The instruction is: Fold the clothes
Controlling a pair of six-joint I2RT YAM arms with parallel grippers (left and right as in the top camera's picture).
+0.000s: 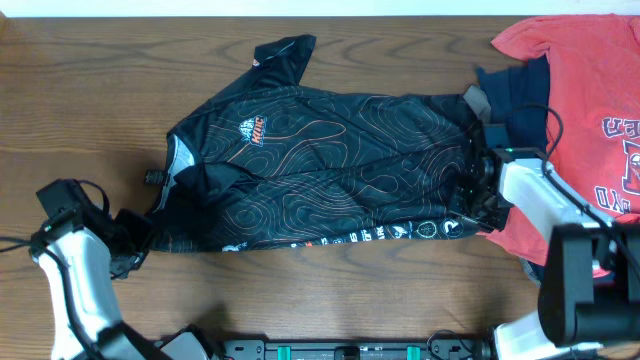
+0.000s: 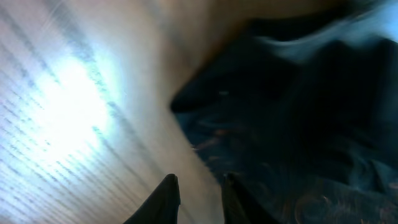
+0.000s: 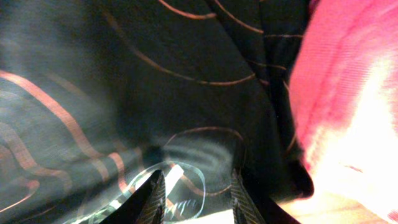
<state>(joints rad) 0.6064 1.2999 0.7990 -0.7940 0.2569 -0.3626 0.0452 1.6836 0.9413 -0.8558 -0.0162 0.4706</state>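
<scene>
The black T-shirt [image 1: 340,160] with thin orange contour lines lies spread flat across the table, collar to the left and hem to the right. My left gripper [image 1: 140,240] is open at the shirt's lower left sleeve. In the blurred left wrist view its fingers [image 2: 199,177] straddle bare table beside the dark fabric's edge [image 2: 292,124]. My right gripper [image 1: 472,197] is at the hem's lower right corner. In the right wrist view its fingers [image 3: 196,172] are open over the black fabric [image 3: 155,74] with a white logo between them.
A red T-shirt with letter print [image 1: 590,80] lies at the right edge, also in the right wrist view [image 3: 336,93]. A navy garment [image 1: 515,90] lies between it and the black shirt's hem. Wooden table [image 1: 100,80] surrounds the shirt.
</scene>
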